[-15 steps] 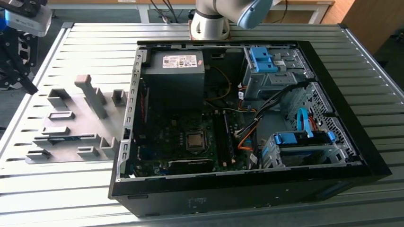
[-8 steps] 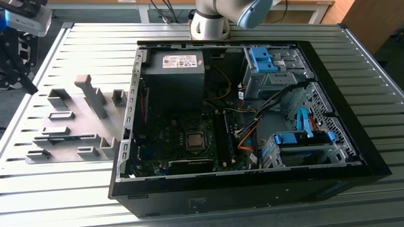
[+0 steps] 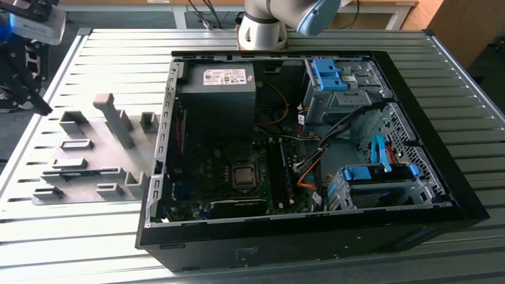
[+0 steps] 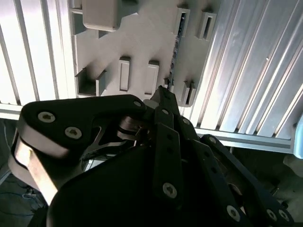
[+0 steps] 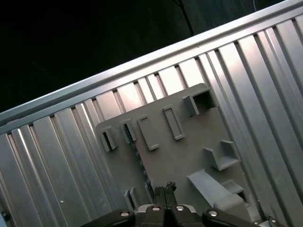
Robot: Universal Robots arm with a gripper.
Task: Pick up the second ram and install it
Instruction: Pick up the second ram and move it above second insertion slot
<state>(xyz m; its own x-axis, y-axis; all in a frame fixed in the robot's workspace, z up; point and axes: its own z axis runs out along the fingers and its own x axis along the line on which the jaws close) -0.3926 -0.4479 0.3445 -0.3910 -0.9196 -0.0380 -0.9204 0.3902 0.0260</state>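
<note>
The second ram [image 3: 88, 173] is a thin green-blue stick standing on edge in a slot of the grey fixture plate [image 3: 87, 127], on the exterior view's left. Both wrist views show it edge-on as a narrow dark strip [image 4: 174, 52] [image 5: 138, 158] between small grey blocks. My gripper [image 3: 32, 97] hangs above the plate, well above the stick. Its black fingertips [image 4: 163, 92] [image 5: 166, 187] are pressed together with nothing between them, and they point near one end of the stick.
An open black computer case [image 3: 316, 236] fills the middle of the slatted metal table [image 3: 465, 94]. Inside are the motherboard with its long black slots [image 3: 278, 171], a power supply [image 3: 221, 89], blue drive bays [image 3: 379, 174] and loose cables. Tall grey fixture blocks [image 3: 115, 118] stand on the plate.
</note>
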